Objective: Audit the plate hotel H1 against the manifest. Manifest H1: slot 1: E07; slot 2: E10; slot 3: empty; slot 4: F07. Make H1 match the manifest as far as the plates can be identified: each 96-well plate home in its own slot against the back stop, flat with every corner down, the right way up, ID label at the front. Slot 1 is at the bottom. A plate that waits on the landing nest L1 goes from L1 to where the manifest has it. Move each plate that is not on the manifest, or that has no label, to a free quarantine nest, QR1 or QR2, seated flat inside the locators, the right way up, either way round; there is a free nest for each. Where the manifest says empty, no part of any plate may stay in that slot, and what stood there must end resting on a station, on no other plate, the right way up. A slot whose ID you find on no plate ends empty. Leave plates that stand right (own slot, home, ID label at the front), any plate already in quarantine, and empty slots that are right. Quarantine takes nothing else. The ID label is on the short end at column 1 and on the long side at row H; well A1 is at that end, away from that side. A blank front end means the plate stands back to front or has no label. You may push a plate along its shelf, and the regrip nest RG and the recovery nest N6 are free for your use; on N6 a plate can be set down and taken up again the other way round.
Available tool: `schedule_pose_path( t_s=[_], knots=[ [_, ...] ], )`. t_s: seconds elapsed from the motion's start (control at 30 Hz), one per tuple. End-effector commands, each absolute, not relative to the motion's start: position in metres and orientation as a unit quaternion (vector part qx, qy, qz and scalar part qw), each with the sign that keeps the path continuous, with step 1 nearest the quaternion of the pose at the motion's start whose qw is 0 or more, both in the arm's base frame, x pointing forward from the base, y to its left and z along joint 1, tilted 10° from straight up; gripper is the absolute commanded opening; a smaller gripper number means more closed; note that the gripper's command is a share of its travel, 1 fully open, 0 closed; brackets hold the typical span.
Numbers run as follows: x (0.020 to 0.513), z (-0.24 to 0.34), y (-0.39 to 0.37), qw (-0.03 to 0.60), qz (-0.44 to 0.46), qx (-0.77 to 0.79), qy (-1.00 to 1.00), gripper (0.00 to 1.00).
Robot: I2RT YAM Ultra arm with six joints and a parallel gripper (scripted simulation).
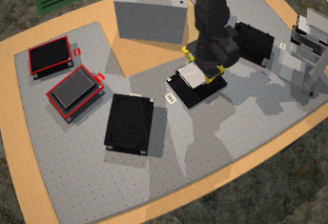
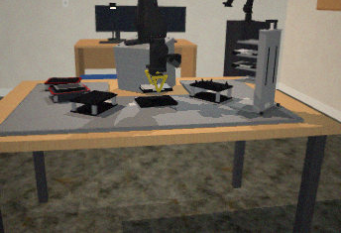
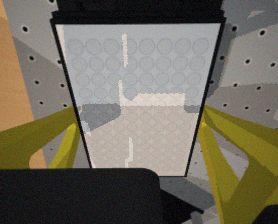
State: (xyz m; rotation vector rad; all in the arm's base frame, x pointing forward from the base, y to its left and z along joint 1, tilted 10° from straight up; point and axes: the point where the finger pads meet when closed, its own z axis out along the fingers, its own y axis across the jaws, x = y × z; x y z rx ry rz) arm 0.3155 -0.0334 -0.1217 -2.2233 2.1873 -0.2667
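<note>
My gripper [image 1: 200,68] hangs over the middle of the deck, its yellow fingers at both long sides of a clear 96-well plate [image 1: 194,75]. It is shut on this plate and holds it flat a little above a black nest [image 1: 198,91] with a white tag [image 1: 170,98]. In the wrist view the plate [image 3: 137,100] fills the frame between the fingers, wells up; no label is readable. In the exterior view the plate [image 2: 154,88] sits clear above the nest [image 2: 156,101]. The plate hotel [image 1: 310,37] stands at the far right; its slots are hard to read.
Two red-framed quarantine nests lie at the left: the far one [image 1: 50,55] is bare, the near one [image 1: 74,87] holds a grey plate. A black nest [image 1: 130,123] lies front left, another [image 1: 253,42] behind the arm. The grey arm pedestal [image 1: 153,9] stands at the back.
</note>
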Motion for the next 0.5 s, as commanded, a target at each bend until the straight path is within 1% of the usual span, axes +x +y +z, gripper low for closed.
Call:
schedule_pose_path(
  t_s=[0.0,0.47],
  knots=[
    [0.312,-0.111,-0.030,0.008,-0.085,-0.710,0.699,0.86],
    [0.312,-0.099,-0.029,0.009,-0.086,-0.710,0.699,0.86]
  ],
)
